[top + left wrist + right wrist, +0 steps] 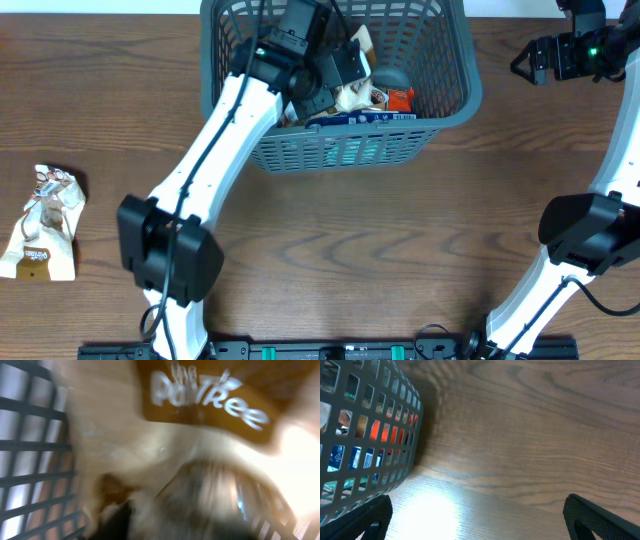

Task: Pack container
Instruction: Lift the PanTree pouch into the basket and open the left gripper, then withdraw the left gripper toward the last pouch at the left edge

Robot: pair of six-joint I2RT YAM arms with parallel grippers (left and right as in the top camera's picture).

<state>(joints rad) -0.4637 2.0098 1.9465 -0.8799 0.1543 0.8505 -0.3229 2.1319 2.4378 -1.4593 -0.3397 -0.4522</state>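
The container, a large dark grey lattice basket [470, 95], stands at the back middle of the table. It holds a blue box [365, 117], an orange packet [400, 98] and other food packets. My left gripper [348, 78] reaches down inside it. A cream packet with a brown label [200, 415] fills the left wrist view, very close and blurred, and looks held in the jaws [160, 530]. The basket lattice [30, 450] shows at that view's left. My right gripper [520, 62] is open and empty to the right of the basket [370, 435], with both fingertips apart over bare wood [477, 520].
A cream and brown food packet [45, 225] lies on the wooden table at the far left. The right arm's base [590, 235] stands at the front edge, right of the middle. The left arm [215, 140] stretches from the front across to the basket.
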